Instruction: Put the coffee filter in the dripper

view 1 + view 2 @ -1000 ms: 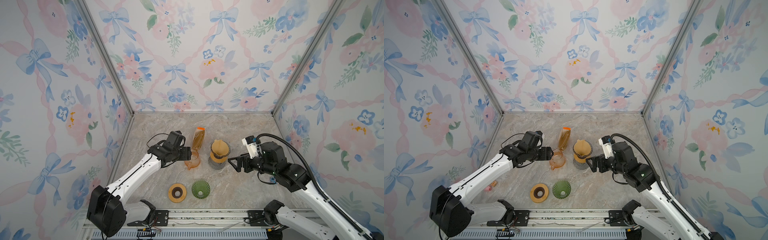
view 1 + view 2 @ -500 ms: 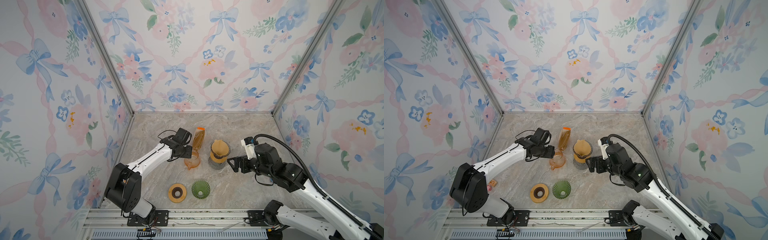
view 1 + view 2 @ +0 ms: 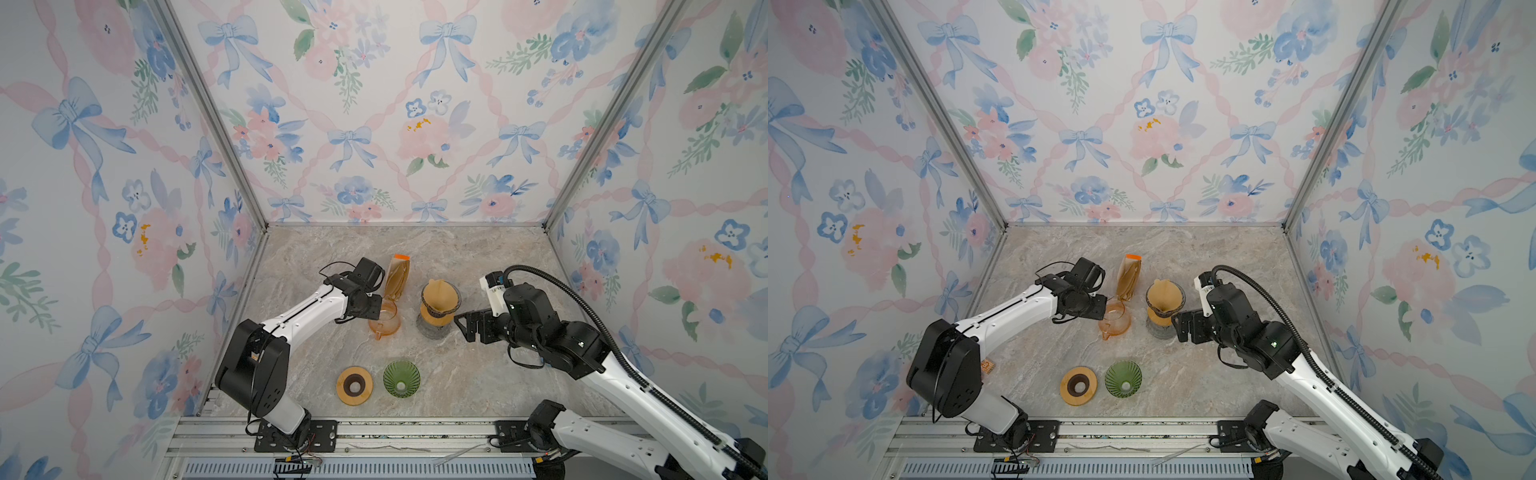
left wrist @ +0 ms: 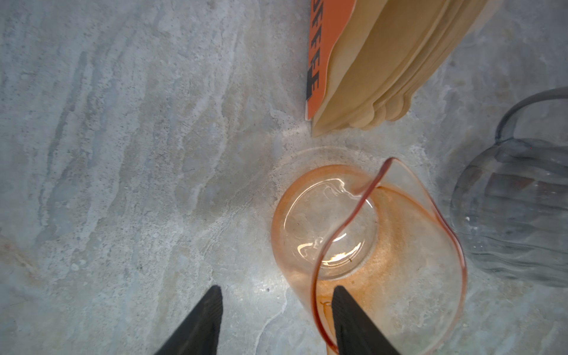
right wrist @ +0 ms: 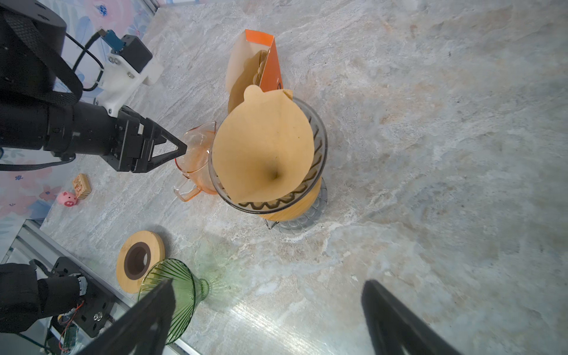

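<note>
Around the wall of the orange pitcher (image 4: 384, 246), the left claw (image 4: 276, 289) is narrowing after swinging in from farther off. One finger is reaching inside the rim while the other is hanging outside, half open and not yet pinching. Ahead of the right claw (image 5: 269, 284), which is hanging wide and empty, the coffee filter (image 5: 264, 144) is already sitting in the dripper (image 5: 319, 147), but the work is still going on.

Shows the coffee filter (image 3: 438, 291) seated in the dripper (image 3: 432, 311), just ahead of the right gripper (image 3: 462, 328) and apart from it. Puts the left gripper (image 3: 375, 309) at the orange pitcher (image 3: 385, 324), filter pack (image 3: 397, 276) just beyond its tips.
</note>
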Motion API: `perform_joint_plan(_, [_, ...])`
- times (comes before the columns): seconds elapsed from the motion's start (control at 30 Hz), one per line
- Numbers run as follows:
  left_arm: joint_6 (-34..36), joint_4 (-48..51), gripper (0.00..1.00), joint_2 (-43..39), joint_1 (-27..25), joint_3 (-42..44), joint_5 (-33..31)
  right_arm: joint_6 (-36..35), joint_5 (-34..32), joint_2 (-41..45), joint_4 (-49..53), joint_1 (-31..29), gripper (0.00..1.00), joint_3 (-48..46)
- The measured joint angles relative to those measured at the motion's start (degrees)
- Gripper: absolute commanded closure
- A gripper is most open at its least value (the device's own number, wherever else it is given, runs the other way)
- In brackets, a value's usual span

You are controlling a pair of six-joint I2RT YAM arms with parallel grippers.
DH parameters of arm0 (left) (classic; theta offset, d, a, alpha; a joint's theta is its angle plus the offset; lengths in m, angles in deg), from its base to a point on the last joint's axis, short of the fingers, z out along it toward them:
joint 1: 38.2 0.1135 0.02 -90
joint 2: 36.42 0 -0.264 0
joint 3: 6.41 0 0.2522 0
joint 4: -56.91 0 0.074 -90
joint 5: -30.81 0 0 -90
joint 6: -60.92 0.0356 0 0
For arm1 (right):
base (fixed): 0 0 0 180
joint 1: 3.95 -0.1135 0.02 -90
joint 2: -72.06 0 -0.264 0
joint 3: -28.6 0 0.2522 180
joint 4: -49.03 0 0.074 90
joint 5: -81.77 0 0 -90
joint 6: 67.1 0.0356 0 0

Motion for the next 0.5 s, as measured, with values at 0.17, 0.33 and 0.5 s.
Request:
perform_joint_plan(0.17, [0.0, 1.0, 0.46, 0.0, 0.0, 0.0, -0.3, 0.0, 0.0, 0.0, 0.0, 0.0, 0.04, 0.0])
perform_joint_plan(0.33, [0.0, 2.7, 0.47, 0.0, -0.9, 0.2, -0.9, -0.1, 0.0, -0.1, 0.0, 0.0, 0.04, 0.0])
perform_joint_plan(0.5, [0.0, 4.5, 0.47, 0.0, -1.6, 0.6, -1.4, -0.4, 0.0, -0.6, 0.0, 0.0, 0.04, 0.0])
